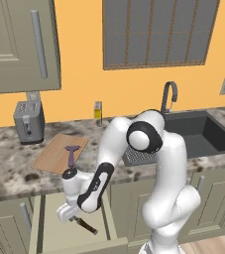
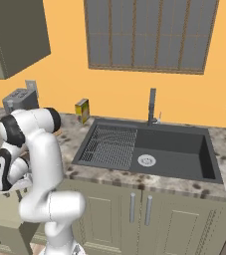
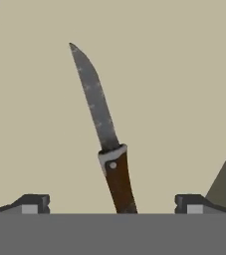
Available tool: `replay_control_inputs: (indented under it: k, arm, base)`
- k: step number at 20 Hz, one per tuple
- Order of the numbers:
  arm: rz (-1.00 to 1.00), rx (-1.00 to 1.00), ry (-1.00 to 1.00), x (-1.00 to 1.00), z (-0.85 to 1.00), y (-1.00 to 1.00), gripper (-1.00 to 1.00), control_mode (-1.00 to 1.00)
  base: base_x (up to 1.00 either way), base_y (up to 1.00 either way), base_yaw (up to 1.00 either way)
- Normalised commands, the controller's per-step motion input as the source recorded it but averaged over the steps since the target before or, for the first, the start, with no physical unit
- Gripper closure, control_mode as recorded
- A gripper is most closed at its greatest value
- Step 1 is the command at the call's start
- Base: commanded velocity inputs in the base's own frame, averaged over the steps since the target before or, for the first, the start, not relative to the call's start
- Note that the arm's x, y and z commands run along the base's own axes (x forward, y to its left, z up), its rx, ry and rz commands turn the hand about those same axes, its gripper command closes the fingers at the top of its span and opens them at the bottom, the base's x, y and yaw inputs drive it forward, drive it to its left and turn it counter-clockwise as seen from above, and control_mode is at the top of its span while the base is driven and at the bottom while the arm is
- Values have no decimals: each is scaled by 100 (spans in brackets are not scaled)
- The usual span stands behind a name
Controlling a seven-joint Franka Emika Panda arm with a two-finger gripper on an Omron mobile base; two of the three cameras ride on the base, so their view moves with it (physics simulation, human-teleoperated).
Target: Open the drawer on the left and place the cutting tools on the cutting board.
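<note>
Wide-open gripper (image 3: 112, 204) straddles the knife (image 3: 104, 134) handle, its blade pointing away along the drawer (image 1: 54, 233) floor.

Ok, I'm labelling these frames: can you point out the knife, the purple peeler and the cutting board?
knife (image 3: 100, 112): hand view, middle of the silver blade.
purple peeler (image 1: 72, 156): left base view, its shaft.
cutting board (image 1: 52, 156): left base view, bare wood left of the peeler.

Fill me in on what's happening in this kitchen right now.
The robot arm reaches down into the open drawer, its gripper open above the knife lying on the drawer floor, handle between the fingertips, not gripped. The purple peeler already lies on the cutting board beside the toaster.
</note>
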Motion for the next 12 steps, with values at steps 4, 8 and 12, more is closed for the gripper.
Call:
replay_control_inputs:
  k: [4,8,12]
  arm:
    - [0,-3,1,29,-27,12,-100,-100]
    - [0,0,4,2,-26,20,-100,-100]
    - [2,-1,4,4,-34,11,-100,-100]
  base:
    - [0,0,0]
    - [0,0,0]
    - [0,0,0]
